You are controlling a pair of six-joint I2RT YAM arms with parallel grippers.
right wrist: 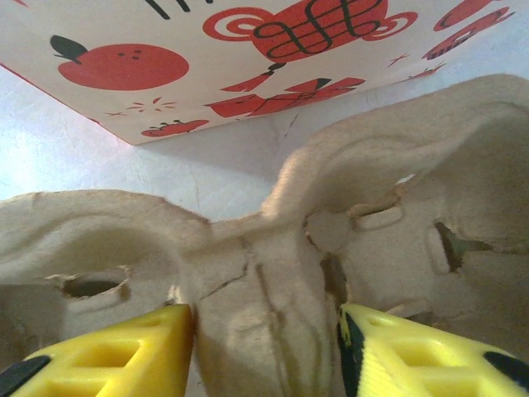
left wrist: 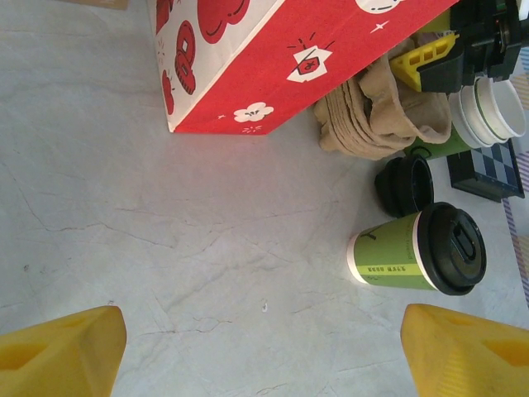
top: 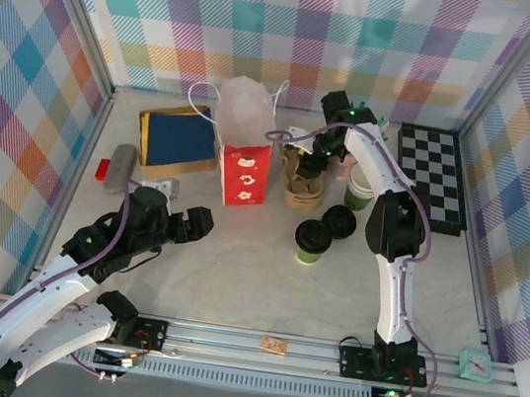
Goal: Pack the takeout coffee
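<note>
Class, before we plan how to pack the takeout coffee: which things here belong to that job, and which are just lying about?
Job: lidded coffee cup, pulp cup carrier, red paper bag.
Lying about: chessboard, blue book, small clock, loose black lid.

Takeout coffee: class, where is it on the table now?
In the top view the takeout coffee sits right of centre, beside the loose black lid, on the near side of the cardboard cup carrier.
</note>
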